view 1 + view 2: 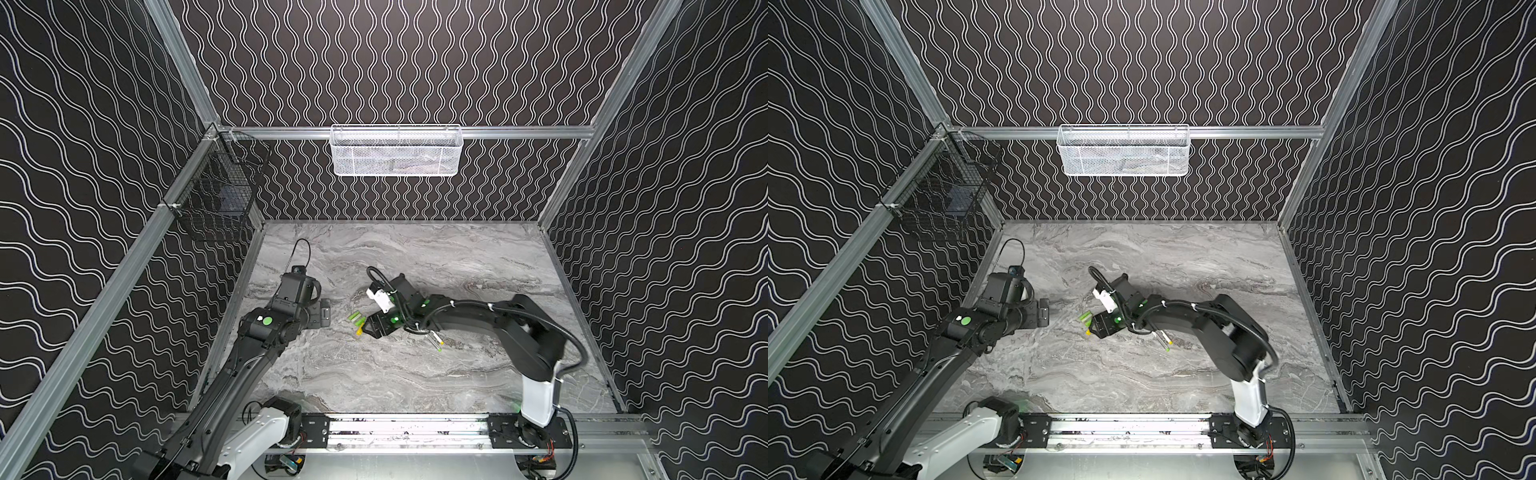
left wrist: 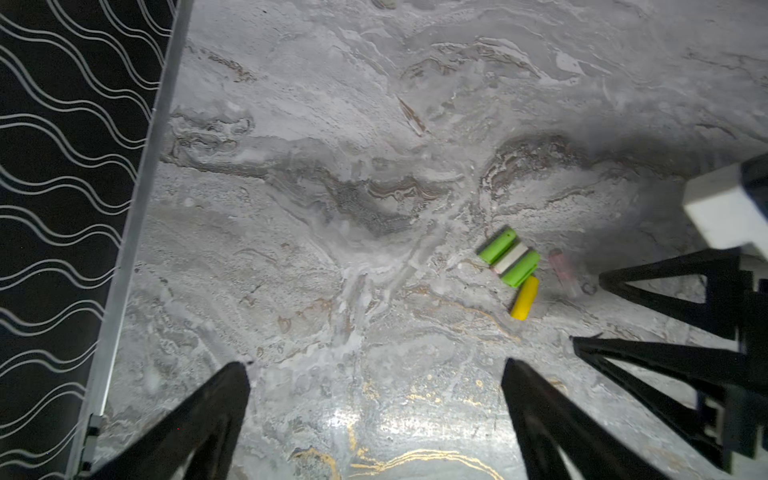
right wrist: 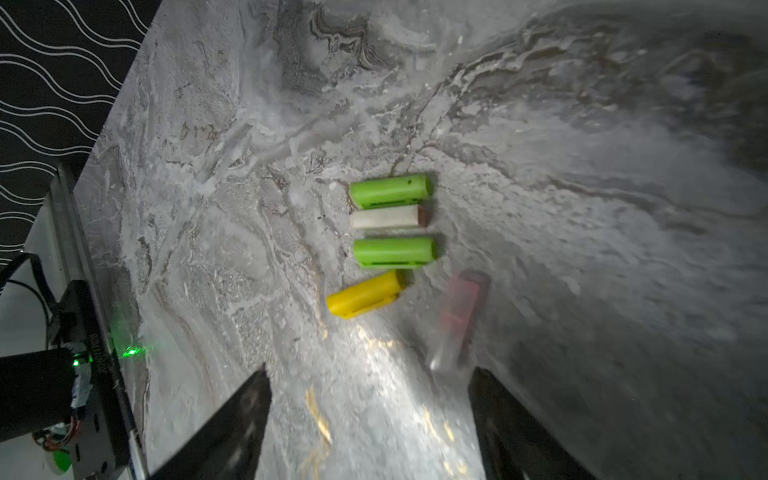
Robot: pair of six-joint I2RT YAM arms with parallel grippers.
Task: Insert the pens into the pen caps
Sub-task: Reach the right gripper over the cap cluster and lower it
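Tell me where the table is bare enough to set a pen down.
Bare: the table's far half against the back wall, and the front strip between the pens and the rail. Crowded: the middle, where the caps lie packed before the right gripper's open jaws.

Pink pen (image 3: 459,316) just ahead of right gripper (image 3: 370,370) tips: motion-blurred, outline & tip unclear; smeared in left wrist view too. In both top views caps (image 1: 356,319) partly hidden under that gripper's body; two pens (image 1: 435,341) behind its wrist too small to tell colours.
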